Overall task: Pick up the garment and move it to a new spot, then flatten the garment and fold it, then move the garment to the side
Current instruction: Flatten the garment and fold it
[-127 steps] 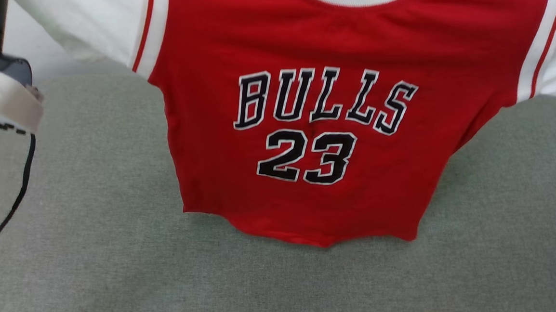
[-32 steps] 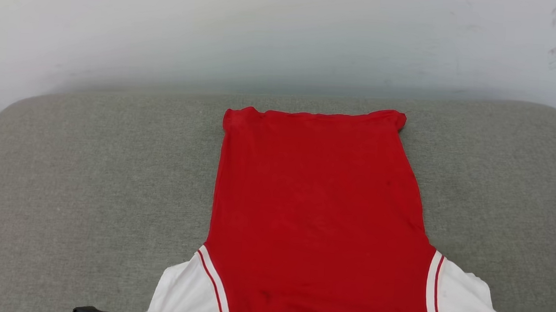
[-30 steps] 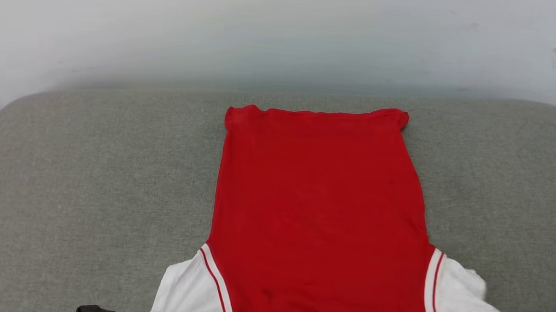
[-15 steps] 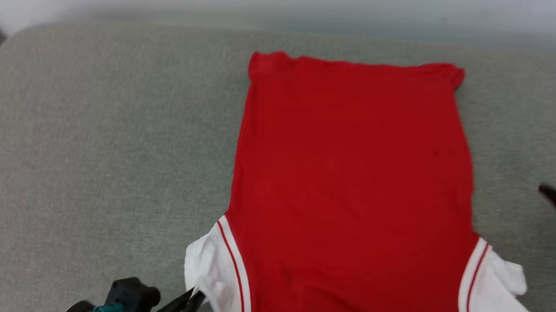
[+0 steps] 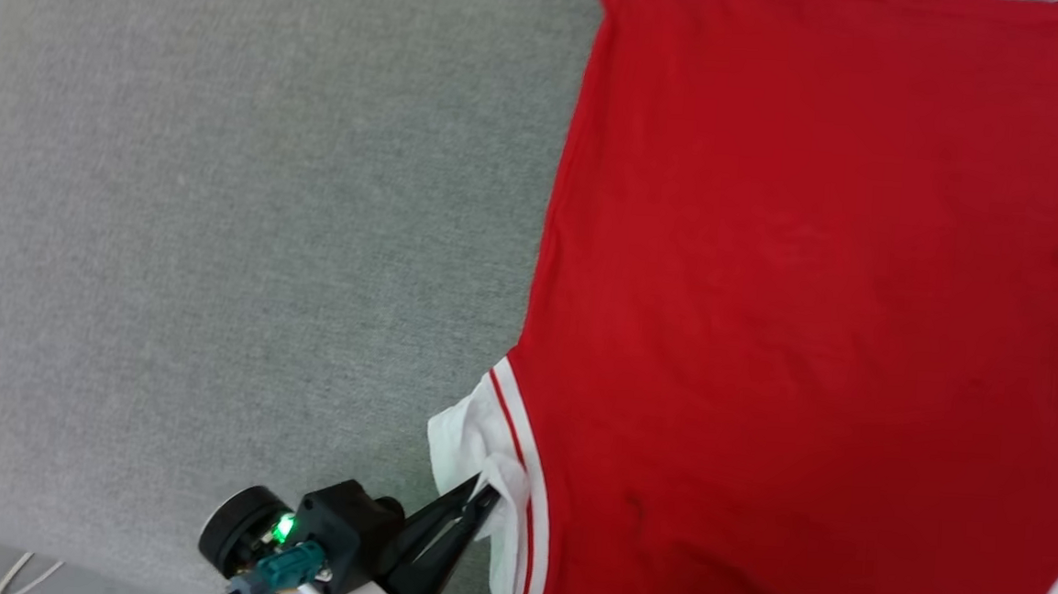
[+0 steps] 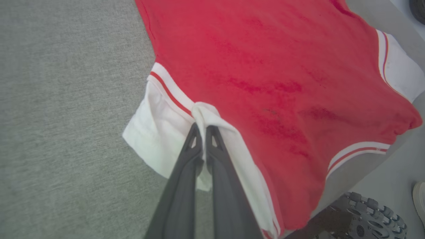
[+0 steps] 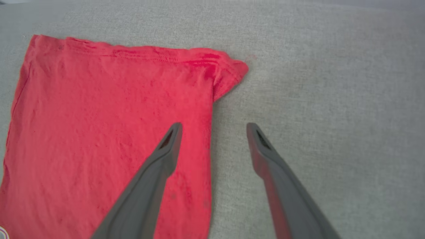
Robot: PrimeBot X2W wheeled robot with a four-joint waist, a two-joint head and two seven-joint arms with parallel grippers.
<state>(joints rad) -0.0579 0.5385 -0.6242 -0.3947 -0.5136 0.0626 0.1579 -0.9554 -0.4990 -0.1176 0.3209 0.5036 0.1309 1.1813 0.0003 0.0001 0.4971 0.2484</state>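
Left gripper (image 6: 202, 127) clamps a bunched fold of the white sleeve (image 6: 156, 129) of the red shirt (image 5: 813, 305), which lies spread plain side up on a grey cushion (image 5: 221, 223). Right gripper (image 7: 214, 127), fingers parted and holding nothing, straddles the shirt's side edge near a hem corner.

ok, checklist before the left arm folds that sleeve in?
1. Left gripper shut on the white sleeve: ok.
2. Right gripper open, holding nothing: ok.
3. Body of the garment flat on the grey cushion: ok, light wrinkles.
4. Far hem corner flat: not ok, curled.
5. Collar end fully on the cushion: cannot tell.
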